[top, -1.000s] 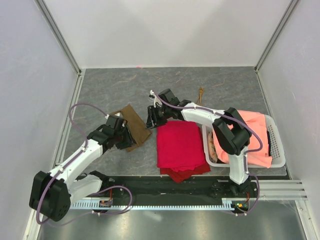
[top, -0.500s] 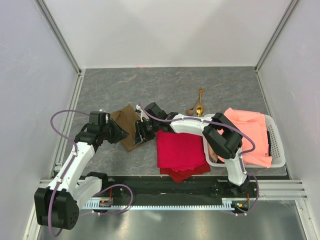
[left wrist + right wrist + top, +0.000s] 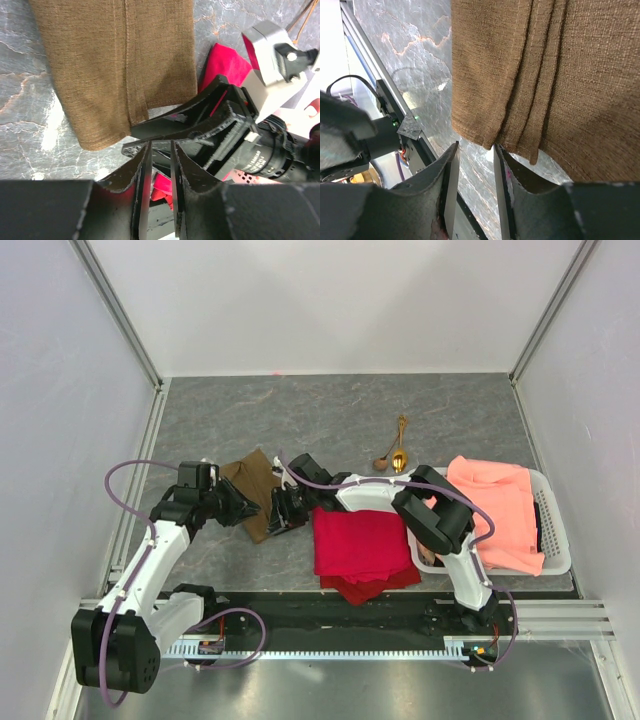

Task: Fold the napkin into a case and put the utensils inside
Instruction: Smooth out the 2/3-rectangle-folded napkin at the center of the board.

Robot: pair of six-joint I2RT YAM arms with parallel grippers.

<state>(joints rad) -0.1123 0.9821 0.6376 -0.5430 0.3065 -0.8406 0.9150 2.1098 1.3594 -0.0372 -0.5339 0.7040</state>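
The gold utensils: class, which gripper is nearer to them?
Right. The right gripper is at the right edge of the napkin, left of the utensils; the left gripper is farther away, at the napkin's left side.

Seen from the left wrist camera only, at about four o'clock in that view: two short lines of small white lettering on the black round motor housing (image 3: 257,156) behind the right gripper (image 3: 131,137). Printed at a slant across the curve of the housing. Too small and too blurred to read; not one letter or figure made out with certainty. Nothing legible on the white camera block (image 3: 272,47) at two o'clock. Nothing readable in the overhead view or the right wrist view.
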